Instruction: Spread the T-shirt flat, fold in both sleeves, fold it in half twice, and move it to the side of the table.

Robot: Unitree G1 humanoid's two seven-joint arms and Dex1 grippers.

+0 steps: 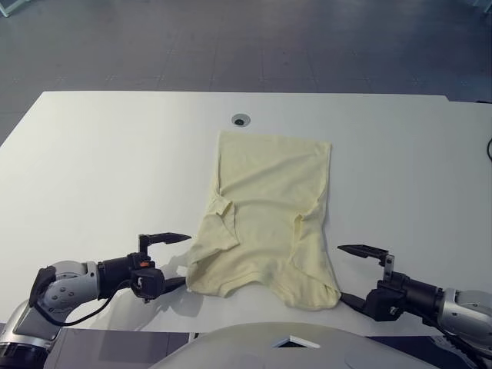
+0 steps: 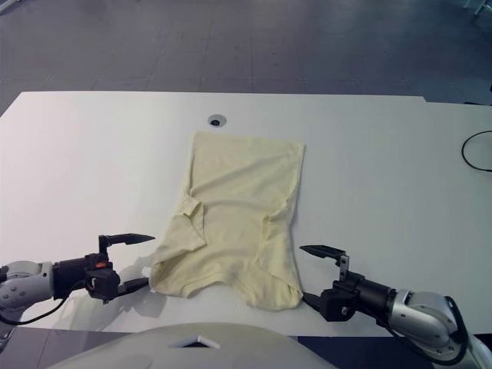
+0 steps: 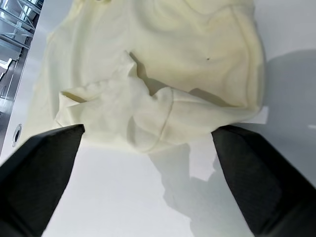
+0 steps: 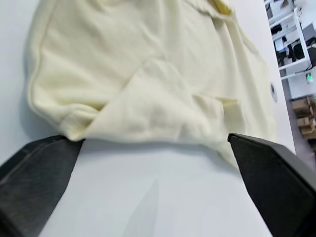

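Pale-yellow T-shirt [image 1: 269, 215] on the white table [image 1: 115, 169], mid-width, both grippers wide open at its near corners, nothing held.

Shirt runs lengthwise away from the robot: far edge straight and flat, just short of the round cable hole [image 1: 241, 120]; near end rumpled, with flaps of cloth turned in over the body on both sides. Left gripper [image 1: 186, 260] sits just beside the near-left corner, one finger farther from the robot, the other nearer. Right gripper [image 1: 341, 272] is the same at the near-right corner. Can't tell if either nearer finger touches the cloth. In the wrist views, the dark fingers [image 3: 39, 168] and [image 4: 34, 173] frame the shirt edge with bare table between them.
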